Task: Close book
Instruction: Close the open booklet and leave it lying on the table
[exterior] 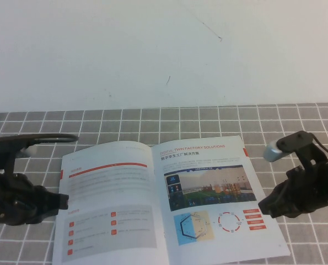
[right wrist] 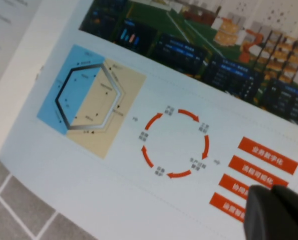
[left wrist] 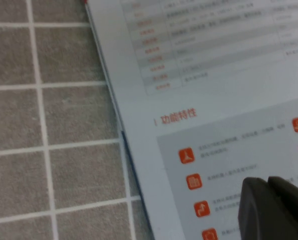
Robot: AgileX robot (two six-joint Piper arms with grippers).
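Left claw is clenched w/ nothing in it, tips pressed together. It's poised low over the outer edge of the left page of the thin white glossy-paper book w/ red headings. Right claw is likewise clenched and empty, low over the book's right page, by the red label boxes near its outer edge. Can't tell whether either tip actually touches the paper.

You've got the book lying open and flat, spine running down its middle, on the grey tiled desk, approx. midway between the two arms. No page is raised, so the closing isn't yet under way.

My read on why they're placed so: each claw sits at a page's free edge because that's where a page can be lifted or swept over the spine. Pressed-together tips make a narrow wedge to slip under thin paper, whereas spread ones would likely snag. Can't tell which side you mean to fold.

Pose: both arms come in low from the book's outer sides, forearms near level w/ the desk, wrists angled inward toward the spine.
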